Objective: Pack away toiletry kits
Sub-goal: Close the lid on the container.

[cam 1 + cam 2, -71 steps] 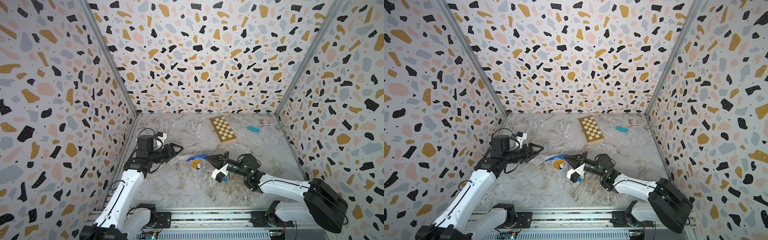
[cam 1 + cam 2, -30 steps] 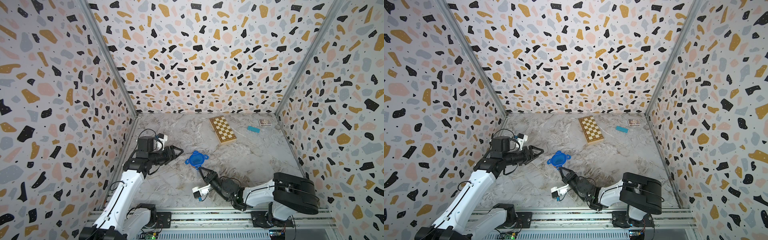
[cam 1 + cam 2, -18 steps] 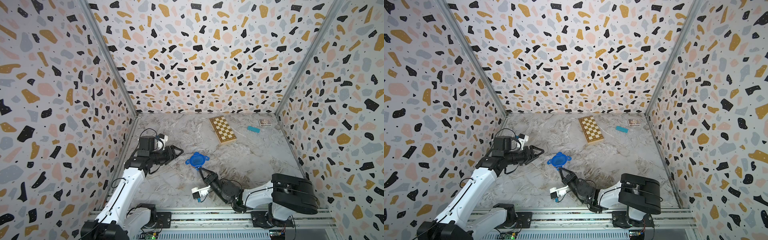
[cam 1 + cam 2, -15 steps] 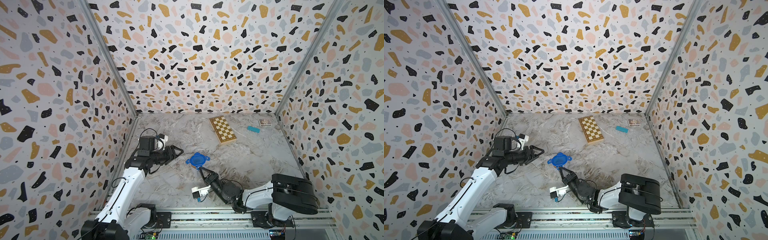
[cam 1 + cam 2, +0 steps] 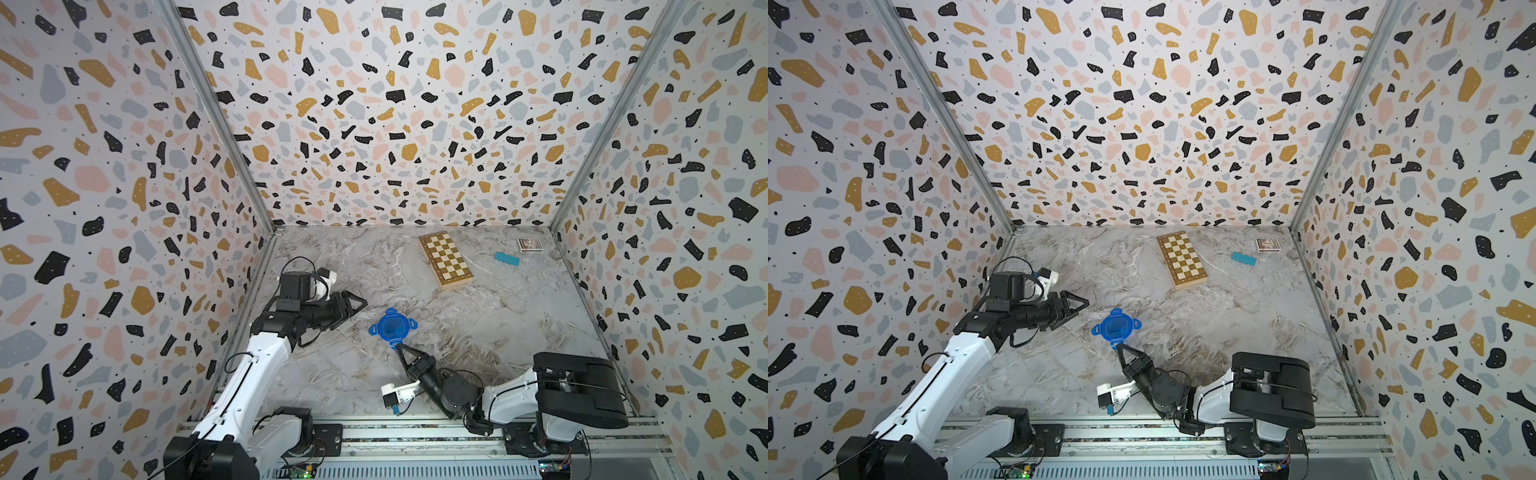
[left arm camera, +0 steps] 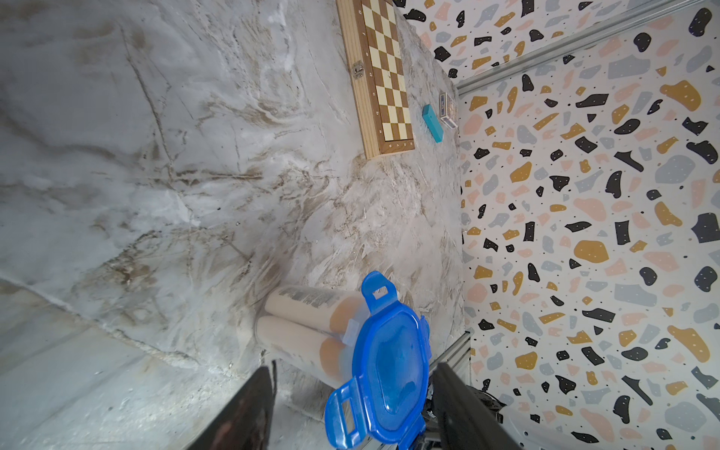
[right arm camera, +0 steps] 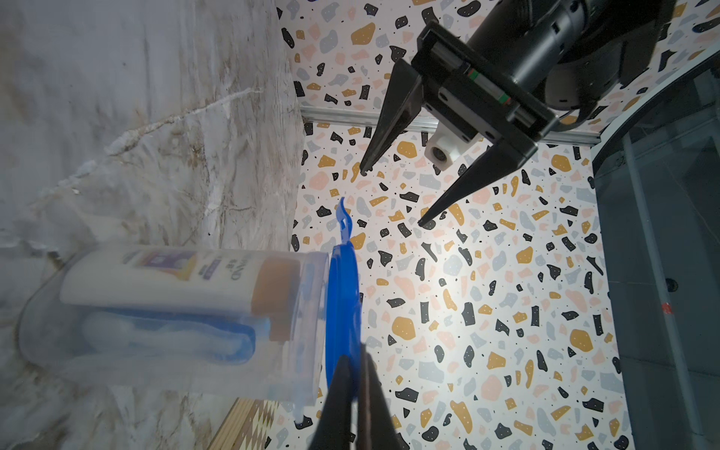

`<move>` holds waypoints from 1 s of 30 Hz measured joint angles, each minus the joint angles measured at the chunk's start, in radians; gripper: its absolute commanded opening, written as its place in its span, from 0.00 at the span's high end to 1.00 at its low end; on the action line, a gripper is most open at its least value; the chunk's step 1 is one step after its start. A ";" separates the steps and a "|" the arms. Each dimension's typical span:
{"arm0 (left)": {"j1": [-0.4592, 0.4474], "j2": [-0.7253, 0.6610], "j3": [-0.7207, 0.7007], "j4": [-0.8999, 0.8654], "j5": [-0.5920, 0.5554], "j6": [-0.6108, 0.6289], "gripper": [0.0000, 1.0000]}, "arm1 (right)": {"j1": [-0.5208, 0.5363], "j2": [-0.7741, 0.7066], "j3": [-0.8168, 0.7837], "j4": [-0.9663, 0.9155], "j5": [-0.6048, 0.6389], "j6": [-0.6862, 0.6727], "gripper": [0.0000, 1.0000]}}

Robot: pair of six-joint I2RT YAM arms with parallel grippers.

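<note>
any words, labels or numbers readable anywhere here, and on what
Nothing reads for certain.
white bottle in the clear tub, right wrist view: purple label with large letters, blurred through the plastic, unreadable.
bottle with fine print, left wrist view: print too small to read.
small box at the back: printed face, too small.
chessboard, blue lid: no text.

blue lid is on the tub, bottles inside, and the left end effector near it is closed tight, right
No: the left end effector is open, jaws spread wide, as the right wrist view shows. The rest holds: blue lid on the tub, bottles inside.
</note>
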 measured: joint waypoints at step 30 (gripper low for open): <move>0.052 -0.031 0.026 -0.245 0.081 0.055 0.58 | -0.635 -0.602 0.332 -1.152 -0.908 1.543 0.62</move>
